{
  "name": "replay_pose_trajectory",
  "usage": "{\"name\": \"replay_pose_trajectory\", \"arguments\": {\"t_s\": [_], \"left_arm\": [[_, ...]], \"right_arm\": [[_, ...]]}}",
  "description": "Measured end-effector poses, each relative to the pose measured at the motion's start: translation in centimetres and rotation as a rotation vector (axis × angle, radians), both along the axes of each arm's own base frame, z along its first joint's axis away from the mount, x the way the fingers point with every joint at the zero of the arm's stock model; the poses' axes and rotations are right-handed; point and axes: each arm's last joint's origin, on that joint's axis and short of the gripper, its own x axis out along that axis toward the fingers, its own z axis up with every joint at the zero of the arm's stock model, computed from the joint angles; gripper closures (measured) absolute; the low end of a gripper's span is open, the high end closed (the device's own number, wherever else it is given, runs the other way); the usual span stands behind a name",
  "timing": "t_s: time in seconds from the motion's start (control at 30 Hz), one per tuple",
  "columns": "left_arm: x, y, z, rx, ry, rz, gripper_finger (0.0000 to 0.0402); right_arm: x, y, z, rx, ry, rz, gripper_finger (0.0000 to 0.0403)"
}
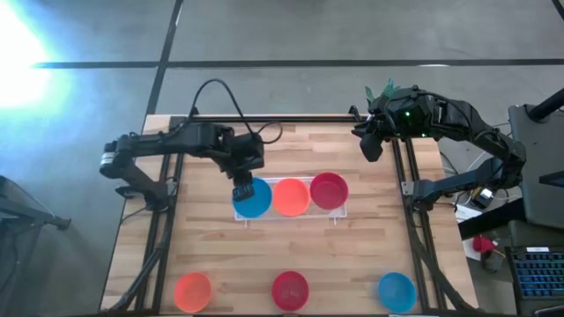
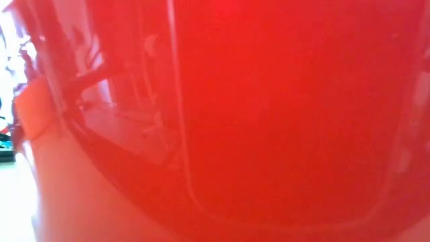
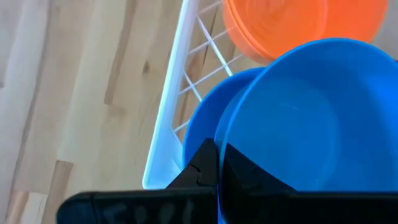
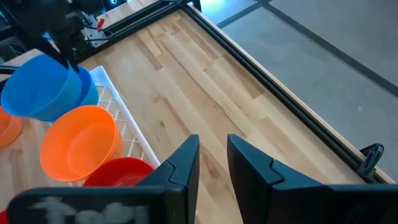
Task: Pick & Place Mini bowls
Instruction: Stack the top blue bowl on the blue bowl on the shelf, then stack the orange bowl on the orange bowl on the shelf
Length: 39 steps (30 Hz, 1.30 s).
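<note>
My left gripper [image 1: 242, 189] is shut on a blue mini bowl [image 1: 256, 199] over the left end of the white lattice tray [image 1: 291, 217]. A second blue bowl [image 3: 202, 121] lies right under it in the tray. An orange bowl [image 1: 291, 195] and a red bowl [image 1: 329, 190] sit beside it in the tray. Three more bowls stand along the near edge: orange [image 1: 192, 291], red [image 1: 289, 289] and blue [image 1: 396, 292]. My right gripper [image 4: 212, 142] is open and waits at the far right corner [image 1: 370, 145]. My left gripper pinches the blue bowl's rim [image 3: 219, 158], one finger [image 3: 261, 183] inside the bowl and one [image 3: 202, 171] outside. The fingers come from above, pointing down. The bowl [image 4: 37, 93] is tilted over the second blue bowl [image 4: 90, 93]; I cannot tell whether the two touch.
The low view is filled by a red bowl's wall [image 2: 269, 121] close to the camera. A dark rail [image 4: 280, 106] runs along the table's far edge. Bare wood [image 1: 291, 246] lies between the tray and the near row of bowls.
</note>
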Motion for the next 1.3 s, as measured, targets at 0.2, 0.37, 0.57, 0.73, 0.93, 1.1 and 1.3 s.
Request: {"name": "replay_pose_trajectory", "arguments": {"t_s": [0.2,0.37,0.57,0.73,0.93,1.1,1.3], "left_arm": [[0.2,0.0,-0.6,-0.009,0.044,-0.001,0.0398],[0.3,0.0,-0.6,-0.004,0.042,-0.014,0.0384],[0.3,0.0,-0.6,-0.003,0.039,-0.018,0.0354],[0.3,0.0,-0.4,0.002,0.034,-0.027,0.0328],[0.3,0.0,0.6,0.013,-0.005,-0.042,0.0311],[0.1,0.0,1.8,0.017,-0.034,-0.044,0.0310],[-1.6,-0.2,3.0,-0.004,0.069,-0.026,0.0310]], "right_arm": [[0.0,0.0,0.0,0.000,0.000,0.000,0.0323],[0.0,0.0,0.0,0.000,0.000,0.000,0.0323],[0.0,0.0,0.0,0.000,0.000,0.000,0.0323],[0.0,0.0,0.0,0.000,0.000,0.000,0.0323],[0.0,0.0,0.0,0.000,0.000,0.000,0.0323],[0.0,0.0,0.0,0.000,0.000,0.000,0.0323],[0.0,0.0,0.0,0.000,0.000,0.000,0.0323]]}}
